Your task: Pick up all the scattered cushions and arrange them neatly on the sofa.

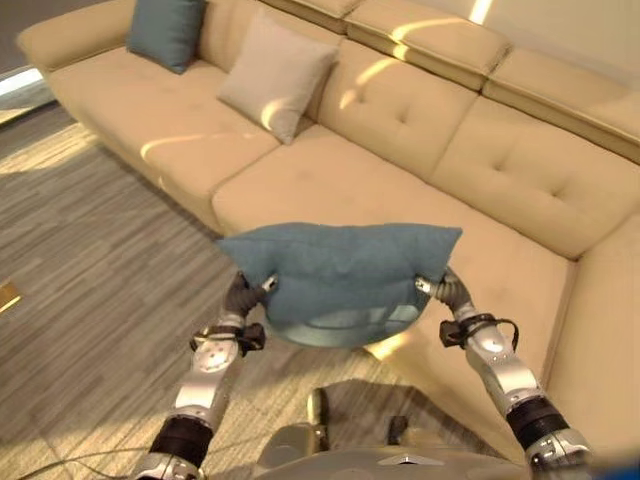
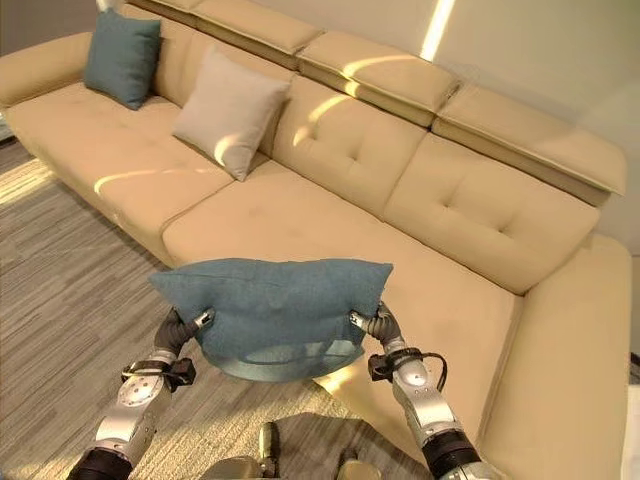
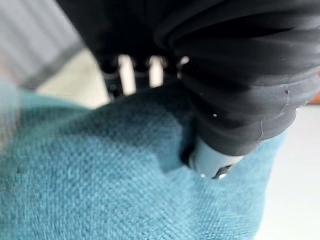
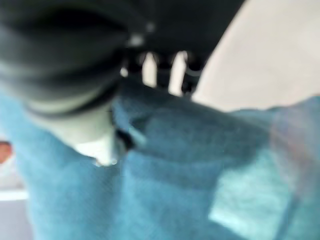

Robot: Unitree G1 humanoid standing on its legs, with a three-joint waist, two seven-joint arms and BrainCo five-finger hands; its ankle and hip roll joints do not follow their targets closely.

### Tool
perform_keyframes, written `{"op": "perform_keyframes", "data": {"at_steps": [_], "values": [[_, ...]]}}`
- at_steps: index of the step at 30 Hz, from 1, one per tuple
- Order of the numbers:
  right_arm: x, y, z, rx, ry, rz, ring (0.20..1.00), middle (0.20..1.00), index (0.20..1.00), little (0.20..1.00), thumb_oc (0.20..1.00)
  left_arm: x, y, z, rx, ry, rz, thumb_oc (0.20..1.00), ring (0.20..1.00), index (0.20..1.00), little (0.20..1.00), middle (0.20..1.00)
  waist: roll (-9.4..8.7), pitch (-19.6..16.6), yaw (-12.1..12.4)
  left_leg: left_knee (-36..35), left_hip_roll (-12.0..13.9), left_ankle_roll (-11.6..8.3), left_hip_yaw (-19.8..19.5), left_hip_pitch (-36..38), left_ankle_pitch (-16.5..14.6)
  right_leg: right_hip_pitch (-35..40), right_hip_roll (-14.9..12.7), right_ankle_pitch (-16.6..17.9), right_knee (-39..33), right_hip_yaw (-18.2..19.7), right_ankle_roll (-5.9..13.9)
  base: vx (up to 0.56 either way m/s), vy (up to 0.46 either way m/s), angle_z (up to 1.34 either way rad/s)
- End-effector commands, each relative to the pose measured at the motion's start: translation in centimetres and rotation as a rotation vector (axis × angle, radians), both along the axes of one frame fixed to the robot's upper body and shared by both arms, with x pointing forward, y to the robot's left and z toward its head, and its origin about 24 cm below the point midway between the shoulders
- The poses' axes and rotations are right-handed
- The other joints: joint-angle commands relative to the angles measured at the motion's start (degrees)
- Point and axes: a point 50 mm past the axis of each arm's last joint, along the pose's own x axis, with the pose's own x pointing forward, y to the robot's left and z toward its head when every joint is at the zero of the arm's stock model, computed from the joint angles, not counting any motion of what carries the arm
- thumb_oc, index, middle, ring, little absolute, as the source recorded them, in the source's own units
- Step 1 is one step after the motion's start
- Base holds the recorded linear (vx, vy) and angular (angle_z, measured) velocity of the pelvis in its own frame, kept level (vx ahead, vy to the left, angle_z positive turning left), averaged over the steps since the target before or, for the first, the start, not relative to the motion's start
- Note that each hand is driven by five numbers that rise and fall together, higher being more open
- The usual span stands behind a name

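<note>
A: Two hands carry one teal cushion (image 1: 340, 275) at lower centre of frame, above the sofa's (image 1: 330, 180) front edge. Left hand (image 1: 252, 292) and right hand (image 1: 437, 285) each have fingers clamped on a side of the cushion; it clears the floor (image 1: 90, 290).

B: Step in hand?

A: Transport, judged mid-carry. Another teal cushion (image 1: 165, 30) and a beige cushion (image 1: 275, 75) stand against the backrest at upper left.

B: Next move?

A: Likely advance to the free seat right of the beige cushion, stand it against the backrest, then release.
</note>
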Motion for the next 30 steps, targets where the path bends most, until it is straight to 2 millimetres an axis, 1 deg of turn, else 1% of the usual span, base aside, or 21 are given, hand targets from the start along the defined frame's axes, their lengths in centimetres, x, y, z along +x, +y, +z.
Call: {"op": "perform_keyframes", "data": {"at_steps": [1, 3, 4, 5, 6, 7, 8, 9, 11, 12, 13, 14, 15, 17, 19, 20, 21, 22, 25, 27, 30], "values": [[3.1, 1.0, 6.0, 0.076, -0.283, 0.047, 0.2, 0.2, 0.2, 0.2, 0.2, 1.9, -1.5, 4.3, -0.042, -0.24, -0.077, 0.2, 0.2, 0.2, 0.2, 0.2, -2.59, -0.8, 0.7, 10.9, 2.5, -4.93, -2.0, 0.7, -11.3, 2.6, 3.3, 7.3, -10.4, -5.8, 0.79, 0.09, -0.032, -0.32], [3.1, 1.1, 5.9, 0.075, -0.28, 0.052, 0.2, 0.2, 0.2, 0.2, 0.2, 2.0, -1.6, 4.3, -0.047, -0.239, -0.075, 0.2, 0.2, 0.2, 0.2, 0.2, -2.88, -0.5, 0.6, 11.7, 2.7, -4.91, -1.8, 1.2, -12.3, 1.9, 3.3, 6.9, -9.7, -7.0, 0.57, 0.18, -0.11, -0.33], [2.9, 0.9, 5.9, 0.071, -0.282, 0.05, 0.2, 0.2, 0.2, 0.2, 0.2, 2.1, -1.9, 4.3, -0.047, -0.242, -0.09, 0.2, 0.2, 0.2, 0.2, 0.2, -3.32, 0.0, 0.6, 14.1, 3.1, -5.71, -2.3, 1.3, -13.8, 3.2, 3.3, 6.6, -10.0, -7.0, 0.09, 0.21, -0.173, 0.04], [2.8, 0.8, 5.9, 0.069, -0.284, 0.047, 0.2, 0.2, 0.2, 0.2, 0.2, 2.1, -2.0, 4.4, -0.051, -0.243, -0.094, 0.2, 0.2, 0.2, 0.2, 0.2, -3.57, -0.2, 0.4, 15.2, 3.3, -6.07, -2.3, 0.9, -13.8, 3.3, 3.1, 6.5, -10.2, -7.4, -0.21, 0.23, -0.176, 0.14], [2.6, 0.7, 5.7, 0.069, -0.28, 0.045, 0.2, 0.2, 0.2, 0.2, 0.2, 1.9, -2.2, 4.2, -0.061, -0.239, -0.099, 0.2, 0.2, 0.2, 0.2, 0.2, -3.53, -0.2, 0.5, 17.5, 4.5, -6.69, -2.0, 1.0, -14.9, 4.5, 3.4, 6.0, -10.5, -8.0, -0.75, 0.16, -0.144, 0.24], [2.5, 0.4, 5.7, 0.064, -0.279, 0.039, 0.2, 0.2, 0.2, 0.2, 0.2, 1.8, -2.3, 4.2, -0.066, -0.236, -0.102, 0.2, 0.2, 0.2, 0.2, 0.2, -3.62, 0.1, 0.4, 21.4, 5.6, -7.36, -1.8, -0.2, -14.2, 5.4, 3.6, 5.7, -10.6, -8.2, -1.29, 0.14, -0.17, 0.29], [2.4, 0.0, 5.8, 0.053, -0.286, 0.029, 0.2, 0.2, 0.2, 0.2, 0.2, 2.0, -2.5, 4.2, -0.072, -0.237, -0.106, 0.2, 0.2, 0.2, 0.2, 0.2, -3.58, 0.8, 0.3, 27.4, 7.7, -8.66, -1.8, -3.3, -11.9, 6.1, 3.9, 5.2, -10.8, -8.8, -1.97, 0.12, -0.179, 0.36], [2.3, -0.2, 5.8, 0.048, -0.285, 0.028, 0.2, 0.2, 0.2, 0.2, 0.2, 2.1, -2.7, 4.2, -0.081, -0.235, -0.112, 0.2, 0.2, 0.2, 0.2, 0.2, -3.44, 1.1, 0.4, 31.2, 9.2, -8.84, -1.9, -5.0, -9.8, 6.5, 4.7, 4.4, -10.5, -8.7, -3.05, 0.1, -0.154, 0.32], [2.2, -0.7, 5.9, 0.05, -0.288, 0.003, 0.2, 0.2, 0.2, 0.2, 0.2, 2.2, -3.0, 4.2, -0.083, -0.236, -0.112, 0.2, 0.2, 0.2, 0.2, 0.2, -3.78, 2.0, 0.8, 36.9, 9.9, -8.11, -3.0, -8.9, -7.9, 7.9, 5.4, 3.2, -10.6, -8.3, -4.41, 0.12, -0.112, 0.22], [2.1, -0.9, 5.9, 0.05, -0.285, 0.0, 0.2, 0.2, 0.2, 0.2, 0.2, 2.2, -3.0, 4.2, -0.087, -0.235, -0.112, 0.2, 0.2, 0.2, 0.2, 0.2, -3.7, 2.1, 0.8, 37.3, 9.6, -7.65, -3.5, -10.1, -8.2, 8.3, 5.6, 2.9, -10.5, -8.0, -4.56, 0.13, -0.045, 0.03], [2.1, -1.0, 5.8, 0.048, -0.282, -0.004, 0.2, 0.2, 0.2, 0.2, 0.2, 2.2, -3.1, 4.2, -0.085, -0.233, -0.11, 0.2, 0.2, 0.2, 0.2, 0.2, -3.7, 2.2, 1.0, 36.2, 8.7, -7.13, -4.2, -11.4, -9.0, 8.8, 5.8, 2.3, -10.5, -7.4, -4.5, 0.07, 0.007, -0.06], [2.1, -1.0, 5.8, 0.048, -0.282, -0.004, 0.2, 0.2, 0.2, 0.2, 0.2, 2.2, -3.1, 4.2, -0.085, -0.233, -0.11, 0.2, 0.2, 0.2, 0.2, 0.2, -3.7, 2.2, 1.0, 36.2, 8.7, -7.11, -4.2, -11.3, -9.1, 8.8, 5.8, 2.3, -10.5, -7.4, -4.49, 0.18, 0.053, -0.11], [2.0, -1.4, 5.7, 0.039, -0.277, -0.022, 0.2, 0.2, 0.2, 0.2, 0.2, 2.1, -3.0, 4.2, -0.081, -0.234, -0.115, 0.2, 0.2, 0.2, 0.2, 0.2, -3.58, 2.1, 1.4, 30.5, 7.3, -6.81, -5.2, -11.6, -10.2, 10.0, 5.7, 1.8, -10.6, -6.2, -3.87, 0.21, 0.097, -0.2], [1.9, -1.6, 5.5, 0.029, -0.272, -0.034, 0.2, 0.2, 0.2, 0.2, 0.2, 2.0, -2.8, 4.2, -0.067, -0.237, -0.11, 0.2, 0.2, 0.2, 0.2, 0.2, -2.75, 1.8, 1.9, 21.9, 5.8, -7.81, -7.6, -11.4, -7.5, 11.1, 5.9, 0.9, -10.5, -5.2, -3.35, 0.24, 0.151, -0.2], [2.1, -1.9, 5.6, 0.013, -0.276, -0.044, 0.2, 0.2, 0.2, 0.2, 0.2, 2.1, -2.8, 4.3, -0.064, -0.243, -0.108, 0.2, 0.2, 0.2, 0.2, 0.2, -1.7, 1.5, 2.5, 14.9, 4.3, -9.07, -11.1, -11.5, -3.5, 12.4, 6.2, 0.0, -10.3, -3.9, -3.05, 0.21, 0.164, -0.44], [2.1, -1.8, 5.6, 0.011, -0.274, -0.037, 0.2, 0.2, 0.2, 0.2, 0.2, 2.1, -2.9, 4.4, -0.074, -0.248, -0.108, 0.2, 0.2, 0.2, 0.2, 0.2, -1.22, 1.1, 2.5, 11.8, 4.1, -8.91, -11.8, -10.0, -3.3, 12.7, 6.2, -0.3, -10.1, -3.4, -2.81, 0.21, 0.168, -0.57], [2.1, -1.8, 5.6, 0.007, -0.278, -0.033, 0.2, 0.2, 0.2, 0.2, 0.2, 2.2, -3.0, 4.4, -0.076, -0.249, -0.112, 0.2, 0.2, 0.2, 0.2, 0.2, -1.03, 0.6, 2.3, 10.5, 4.3, -8.92, -11.6, -8.6, -3.3, 13.2, 6.0, -0.7, -10.1, -3.6, -2.49, 0.28, 0.281, -0.6], [2.0, -1.6, 5.7, 0.006, -0.284, -0.022, 0.2, 0.2, 0.2, 0.2, 0.2, 2.2, -2.9, 4.6, -0.065, -0.258, -0.12, 0.2, 0.2, 0.2, 0.2, 0.2, -0.75, -0.3, 2.0, 10.3, 4.0, -8.15, -11.2, -6.5, -4.0, 13.7, 4.5, -1.2, -9.2, -3.6, -1.82, 0.24, 0.28, -0.58], [2.2, -0.8, 6.0, 0.009, -0.296, 0.013, 0.2, 0.2, 0.2, 0.2, 0.2, 2.1, -2.8, 4.6, -0.06, -0.259, -0.121, 0.2, 0.2, 0.2, 0.2, 0.2, -0.73, -0.4, 2.2, 10.7, 3.4, -7.11, -10.2, -4.3, -5.5, 13.2, 2.5, -0.7, -7.5, -2.6, -1.05, 0.16, 0.225, -0.53], [2.3, -0.6, 6.2, 0.013, -0.303, 0.019, 0.2, 0.2, 0.2, 0.2, 0.2, 2.1, -2.6, 4.7, -0.06, -0.26, -0.116, 0.2, 0.2, 0.2, 0.2, 0.2, -0.73, -0.3, 2.4, 11.1, 3.2, -6.82, -9.9, -4.2, -6.0, 13.0, 2.0, -0.4, -7.4, -2.2, -0.62, 0.07, 0.142, -0.26], [2.7, 0.2, 6.6, 0.024, -0.318, 0.046, 0.2, 0.2, 0.2, 0.2, 0.2, 2.0, -2.1, 5.1, -0.042, -0.273, -0.113, 0.2, 0.2, 0.2, 0.2, 0.2, -0.78, -0.9, 3.1, 11.7, 2.4, -5.72, -9.0, -3.6, -7.7, 12.3, 0.5, 0.3, -6.5, -0.6, 0.22, 0.07, 0.137, -0.4]]}}
